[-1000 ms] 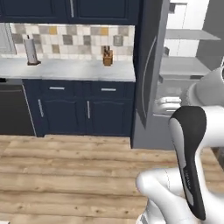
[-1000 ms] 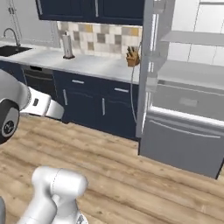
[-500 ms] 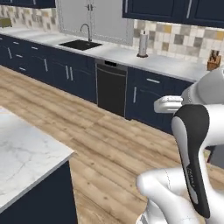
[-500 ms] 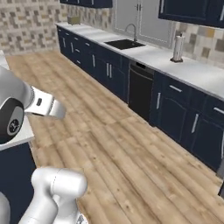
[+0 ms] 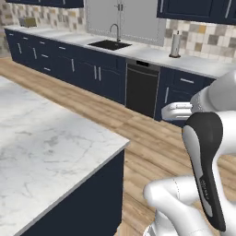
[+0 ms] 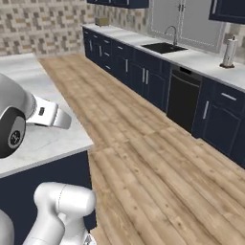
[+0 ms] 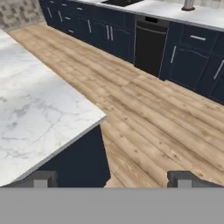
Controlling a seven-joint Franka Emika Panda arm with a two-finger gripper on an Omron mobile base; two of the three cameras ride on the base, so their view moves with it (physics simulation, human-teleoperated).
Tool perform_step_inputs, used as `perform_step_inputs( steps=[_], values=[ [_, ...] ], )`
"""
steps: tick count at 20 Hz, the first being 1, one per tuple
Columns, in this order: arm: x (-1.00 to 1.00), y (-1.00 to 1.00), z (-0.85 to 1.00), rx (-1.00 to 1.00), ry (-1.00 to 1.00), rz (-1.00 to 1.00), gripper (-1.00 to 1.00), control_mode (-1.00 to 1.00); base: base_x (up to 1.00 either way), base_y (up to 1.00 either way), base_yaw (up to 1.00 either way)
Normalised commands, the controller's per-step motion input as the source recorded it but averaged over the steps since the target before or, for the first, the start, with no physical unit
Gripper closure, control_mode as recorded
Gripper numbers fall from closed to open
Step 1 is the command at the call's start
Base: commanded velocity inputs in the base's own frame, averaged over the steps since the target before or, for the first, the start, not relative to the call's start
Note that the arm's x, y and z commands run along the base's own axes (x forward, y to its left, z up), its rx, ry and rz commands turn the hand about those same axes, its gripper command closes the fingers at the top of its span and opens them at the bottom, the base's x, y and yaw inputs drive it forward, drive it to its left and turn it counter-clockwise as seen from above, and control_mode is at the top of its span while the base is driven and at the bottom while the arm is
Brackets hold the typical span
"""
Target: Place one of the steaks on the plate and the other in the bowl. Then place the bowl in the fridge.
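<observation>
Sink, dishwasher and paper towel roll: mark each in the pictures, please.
sink [image 5: 109,44]: left base view, on the dark basin.
dishwasher [image 5: 142,89]: left base view, on the black front panel.
paper towel roll [image 6: 230,52]: right base view, on the middle of the white roll.

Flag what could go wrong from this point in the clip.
1. The marble island has its corner close below the open end effector; a further turn or drive of the base might clip it.
2. No steak, plate, bowl or fridge is in view now, so the robot may stop badly placed for a first pick.
3. The arm is folded high; reaching out near the island could sweep across its top.
</observation>
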Motion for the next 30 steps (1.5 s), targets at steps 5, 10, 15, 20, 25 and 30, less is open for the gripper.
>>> perform_step_inputs(
  steps=[5,10,15,20,25,30],
  values=[
    [0.00,0.00,0.00,0.00,0.00,0.00,-1.00,1.00,-1.00,1.00,0.04],
    [0.00,0.00,0.00,0.00,0.00,0.00,-1.00,1.00,-1.00,1.00,0.00],
    [0.00,0.00,0.00,0.00,0.00,0.00,-1.00,1.00,-1.00,1.00,-0.01],
    [0.00,0.00,0.00,0.00,0.00,0.00,-1.00,1.00,-1.00,1.00,-0.01],
    [0.00,0.00,0.00,0.00,0.00,0.00,-1.00,1.00,-0.61,1.00,0.07],
    [0.00,0.00,0.00,0.00,0.00,0.00,-1.00,1.00,0.38,1.00,0.00]
  ],
)
